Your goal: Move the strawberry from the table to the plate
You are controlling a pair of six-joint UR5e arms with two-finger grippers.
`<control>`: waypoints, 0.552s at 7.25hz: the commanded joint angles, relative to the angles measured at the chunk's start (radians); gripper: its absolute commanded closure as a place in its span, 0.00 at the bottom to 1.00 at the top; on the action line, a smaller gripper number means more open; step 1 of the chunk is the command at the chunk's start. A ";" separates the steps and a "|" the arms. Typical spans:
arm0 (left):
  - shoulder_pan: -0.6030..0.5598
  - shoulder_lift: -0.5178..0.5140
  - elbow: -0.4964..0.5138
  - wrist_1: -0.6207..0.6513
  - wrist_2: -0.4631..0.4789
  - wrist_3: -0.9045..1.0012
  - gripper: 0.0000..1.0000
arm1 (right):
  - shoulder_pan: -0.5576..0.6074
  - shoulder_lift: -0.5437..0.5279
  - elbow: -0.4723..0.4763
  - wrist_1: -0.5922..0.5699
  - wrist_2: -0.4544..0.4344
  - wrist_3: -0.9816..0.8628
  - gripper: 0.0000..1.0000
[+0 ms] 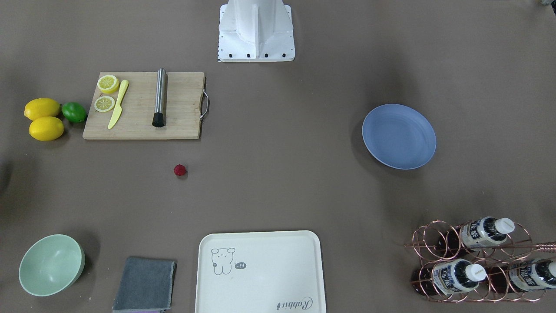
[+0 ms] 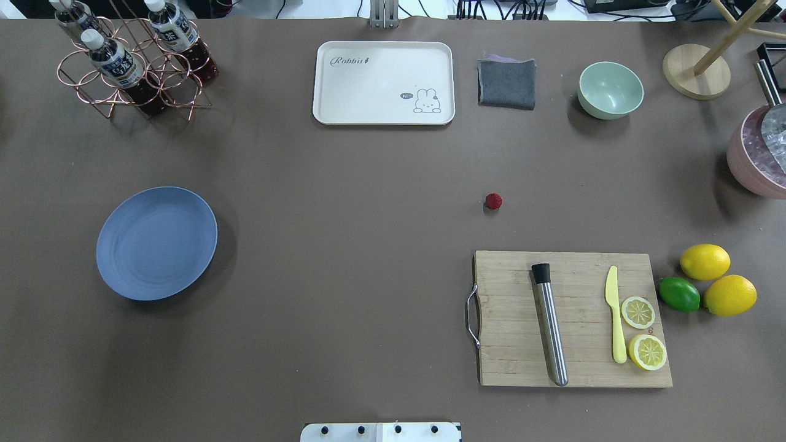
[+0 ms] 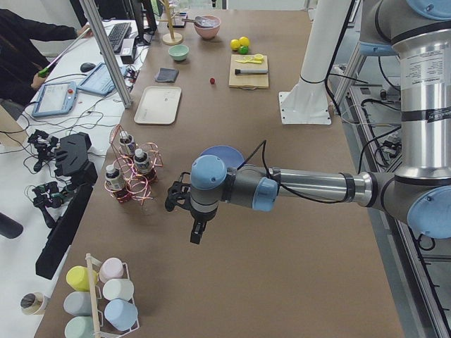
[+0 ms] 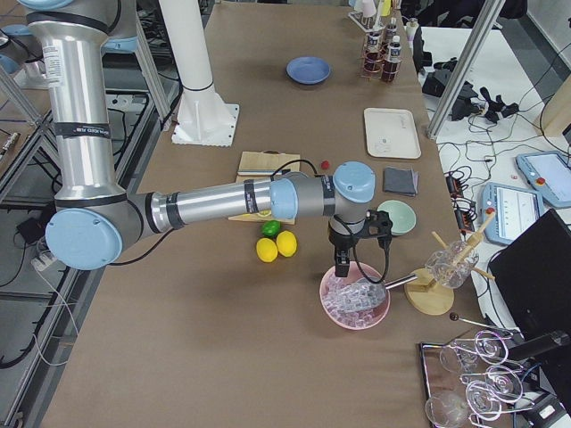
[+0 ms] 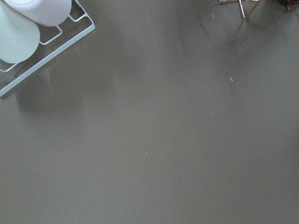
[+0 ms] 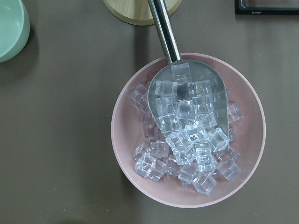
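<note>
The strawberry, small and dark red, lies alone on the brown table, just beyond the cutting board. The blue plate sits far off on the robot's left side with nothing on it. My left gripper hangs over bare table past the plate, near the table's left end; it shows only in the exterior left view, so I cannot tell its state. My right gripper hovers over a pink bowl of ice at the right end; whether it is open or shut I cannot tell.
A wooden cutting board carries a steel muddler, a yellow knife and lemon halves. Two lemons and a lime lie beside it. At the far edge are a cream tray, a grey cloth, a mint bowl and a copper bottle rack.
</note>
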 commanded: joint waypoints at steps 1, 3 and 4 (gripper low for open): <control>-0.001 0.001 0.002 0.000 0.001 0.000 0.02 | 0.001 -0.001 0.001 0.000 0.000 0.000 0.00; -0.001 0.004 0.002 0.000 0.001 0.000 0.02 | 0.001 0.004 0.003 0.000 0.002 0.002 0.00; -0.001 0.009 0.004 0.000 0.000 0.000 0.02 | 0.001 0.007 0.004 0.000 0.002 0.002 0.00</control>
